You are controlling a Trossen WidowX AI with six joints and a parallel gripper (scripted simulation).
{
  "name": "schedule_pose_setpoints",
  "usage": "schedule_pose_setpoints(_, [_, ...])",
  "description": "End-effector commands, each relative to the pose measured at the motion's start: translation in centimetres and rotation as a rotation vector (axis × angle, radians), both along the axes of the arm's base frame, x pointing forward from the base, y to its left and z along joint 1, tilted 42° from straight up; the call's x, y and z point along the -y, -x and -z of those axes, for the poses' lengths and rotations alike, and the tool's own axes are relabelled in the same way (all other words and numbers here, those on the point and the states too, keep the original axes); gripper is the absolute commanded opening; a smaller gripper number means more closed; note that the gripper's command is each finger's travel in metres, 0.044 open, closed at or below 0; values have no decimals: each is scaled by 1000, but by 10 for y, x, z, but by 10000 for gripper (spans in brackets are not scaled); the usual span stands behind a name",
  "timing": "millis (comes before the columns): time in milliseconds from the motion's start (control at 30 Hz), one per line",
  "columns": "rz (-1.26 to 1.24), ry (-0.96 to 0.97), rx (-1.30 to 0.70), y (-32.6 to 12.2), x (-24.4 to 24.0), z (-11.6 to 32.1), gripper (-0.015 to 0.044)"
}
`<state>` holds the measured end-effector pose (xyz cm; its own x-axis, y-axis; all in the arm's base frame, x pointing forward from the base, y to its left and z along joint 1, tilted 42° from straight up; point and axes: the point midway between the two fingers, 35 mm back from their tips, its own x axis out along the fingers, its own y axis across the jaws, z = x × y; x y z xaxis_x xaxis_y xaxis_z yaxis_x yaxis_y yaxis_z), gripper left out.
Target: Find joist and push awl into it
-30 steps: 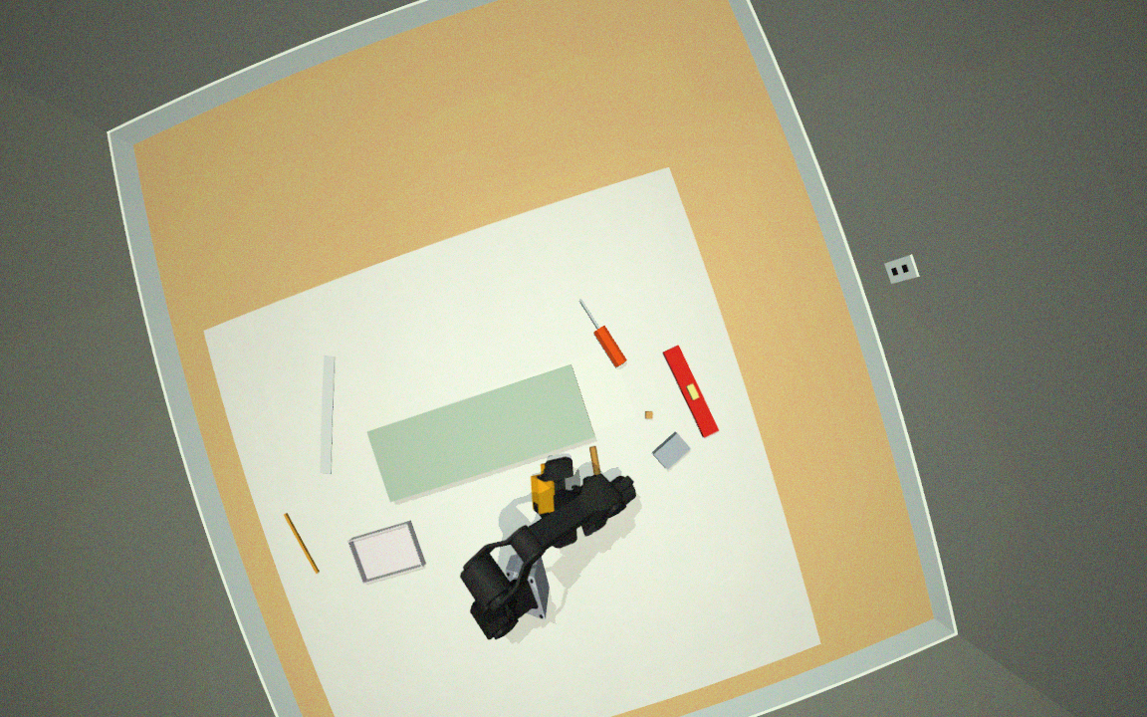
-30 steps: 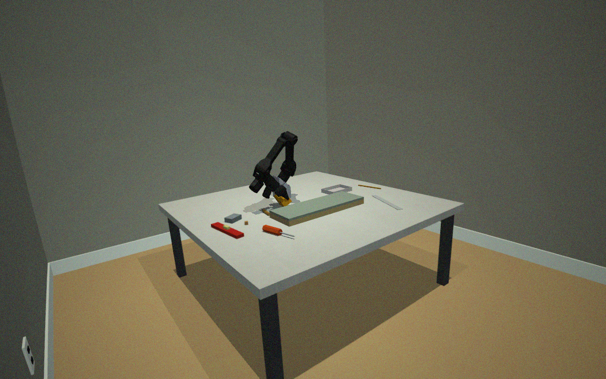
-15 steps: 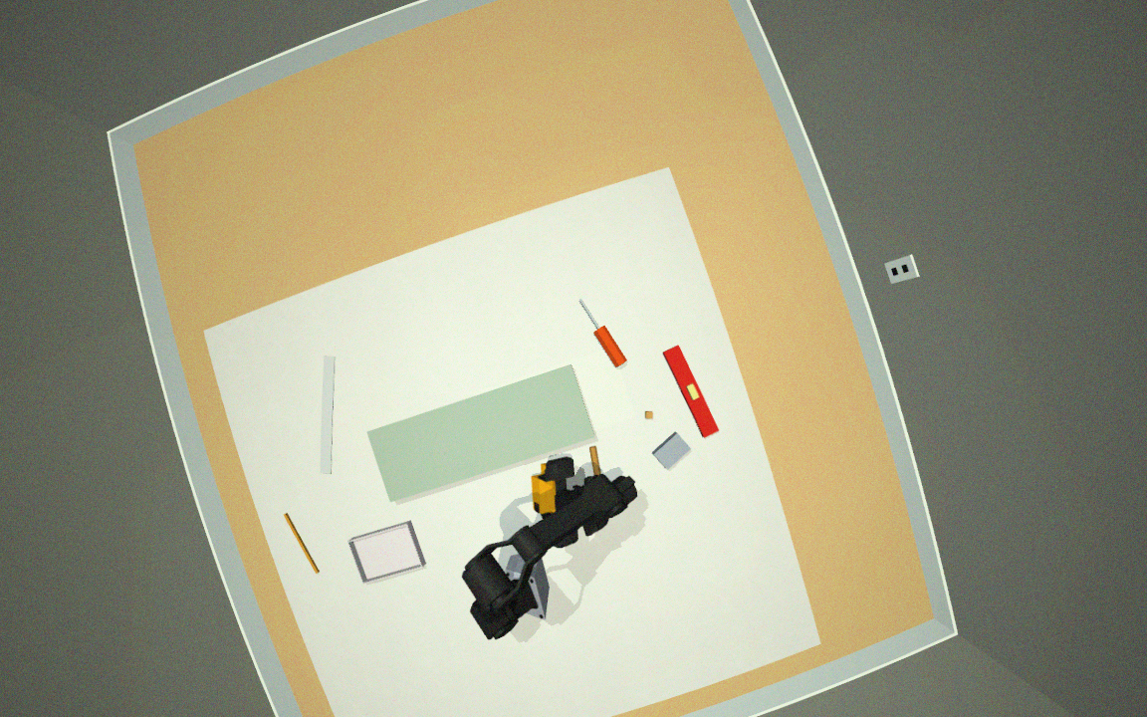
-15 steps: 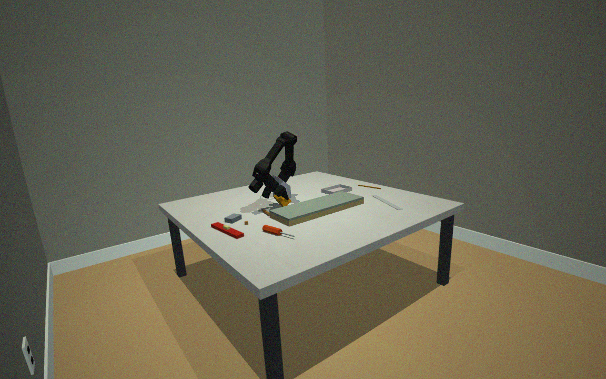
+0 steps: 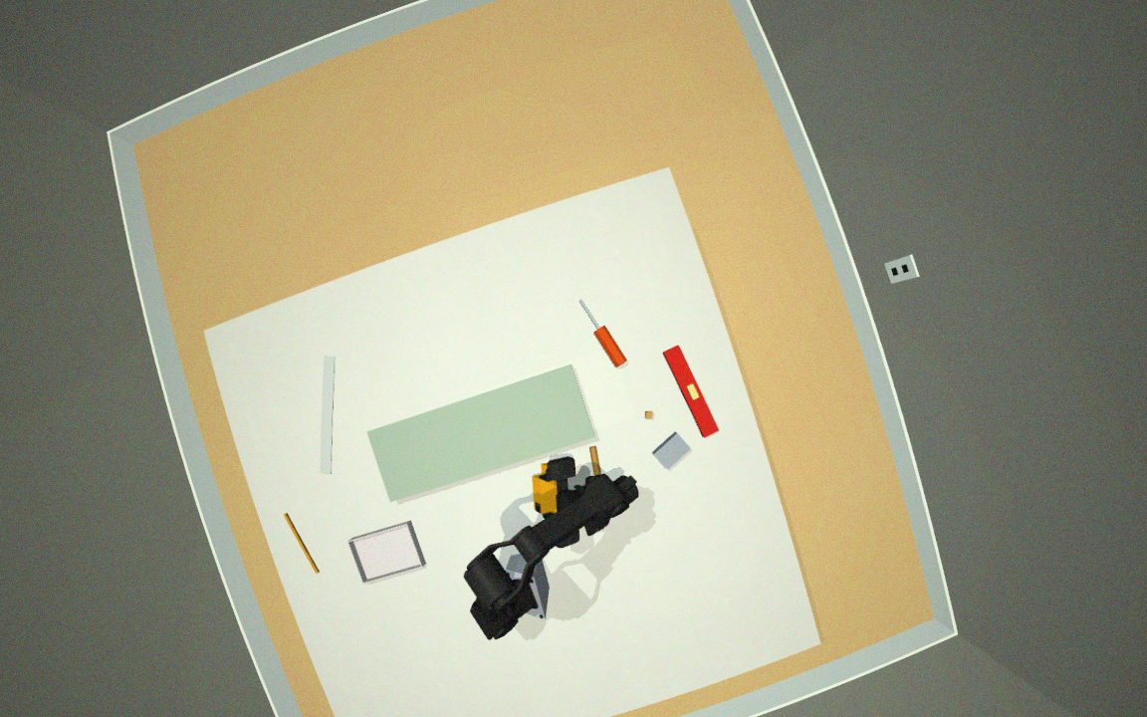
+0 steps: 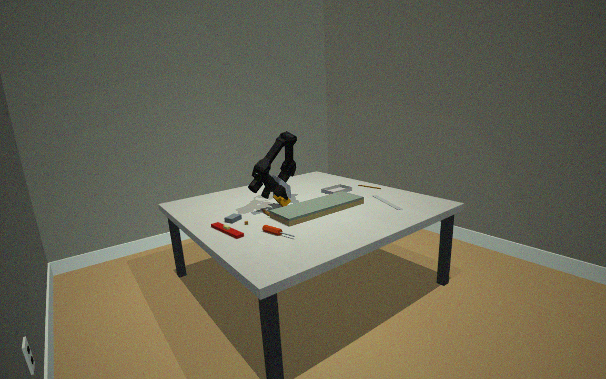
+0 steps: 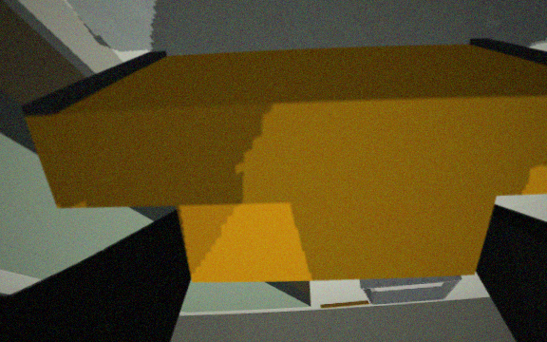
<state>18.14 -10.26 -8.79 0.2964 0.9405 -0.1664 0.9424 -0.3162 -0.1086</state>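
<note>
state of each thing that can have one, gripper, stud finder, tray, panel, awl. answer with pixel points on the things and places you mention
gripper (image 5: 546, 490) (image 7: 327, 215): shut on the stud finder
stud finder (image 5: 545, 495) (image 6: 281, 200) (image 7: 373, 157): held, tilted, outside the tray
tray (image 5: 418, 544) (image 6: 336, 191): nothing in it
floor panel (image 5: 481, 432) (image 6: 316, 205): lying flat, no hole visible
awl: cannot tell which tool it is
</note>
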Motion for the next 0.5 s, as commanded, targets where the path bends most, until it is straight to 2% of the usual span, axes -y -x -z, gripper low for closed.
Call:
schedule_pose_setpoints(0, [-8, 14, 2, 1, 2, 7, 378])
schedule_pose_setpoints(467, [-8, 15, 2, 2, 6, 10, 378])
